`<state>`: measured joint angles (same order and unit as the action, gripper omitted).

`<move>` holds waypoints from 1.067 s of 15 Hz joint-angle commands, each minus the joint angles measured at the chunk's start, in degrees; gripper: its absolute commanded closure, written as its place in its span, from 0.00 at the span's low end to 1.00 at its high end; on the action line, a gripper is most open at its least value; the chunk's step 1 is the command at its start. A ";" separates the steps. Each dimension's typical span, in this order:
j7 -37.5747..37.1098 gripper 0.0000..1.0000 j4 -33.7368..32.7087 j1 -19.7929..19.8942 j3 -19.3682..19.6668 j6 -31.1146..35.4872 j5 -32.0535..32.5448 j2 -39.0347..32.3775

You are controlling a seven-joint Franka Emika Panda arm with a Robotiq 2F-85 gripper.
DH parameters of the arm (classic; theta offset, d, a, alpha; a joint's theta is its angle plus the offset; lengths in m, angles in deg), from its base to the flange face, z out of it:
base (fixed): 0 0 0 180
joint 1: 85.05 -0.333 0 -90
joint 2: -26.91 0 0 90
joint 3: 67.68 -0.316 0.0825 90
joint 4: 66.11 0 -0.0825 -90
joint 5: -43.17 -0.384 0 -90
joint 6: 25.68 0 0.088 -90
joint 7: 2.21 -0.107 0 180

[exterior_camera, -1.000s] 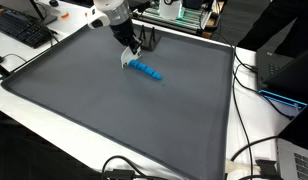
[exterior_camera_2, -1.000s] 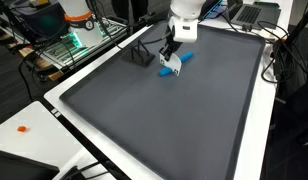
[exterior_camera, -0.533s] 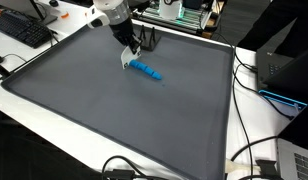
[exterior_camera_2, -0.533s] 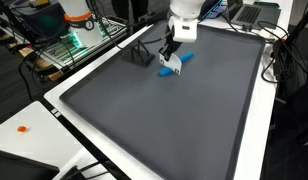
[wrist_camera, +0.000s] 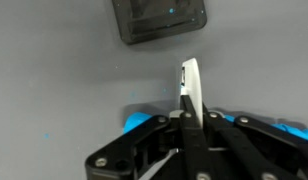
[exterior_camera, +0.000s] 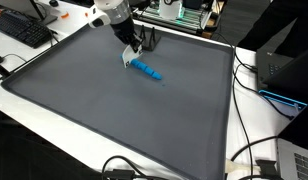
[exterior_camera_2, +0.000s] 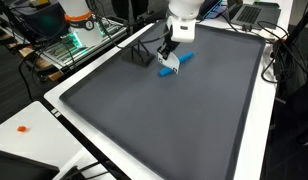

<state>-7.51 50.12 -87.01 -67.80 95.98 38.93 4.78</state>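
Blue piece (exterior_camera: pixel 148 70): slim, elongated, bright blue, knobbly along its edge. It lies flat on the grey mat (exterior_camera: pixel 114 115). It passes under the gripper (exterior_camera: pixel 130 56), with a short part out to one side of the fingertips and a longer part to the other.

White strip (wrist_camera: pixel 191 88): thin, flat and pale. It stands on edge between the closed fingertips and pokes out past them (the wrist view shows it best). In an exterior view it sits directly below the gripper, touching the blue piece.
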 commanded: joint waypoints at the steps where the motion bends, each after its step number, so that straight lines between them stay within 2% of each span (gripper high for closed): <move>1: 1.08 0.99 2.37 0.88 -0.67 -0.23 -1.92 1.78; 5: 0.18 0.99 3.26 0.78 -0.28 0.32 -1.65 3.41; 11: -1.33 0.99 4.36 1.54 -0.05 -2.90 -4.82 7.90; 16: -11.67 0.99 5.03 1.80 0.66 -7.25 -11.67 11.44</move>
<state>-13.48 52.78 -85.45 -67.48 90.67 30.84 12.90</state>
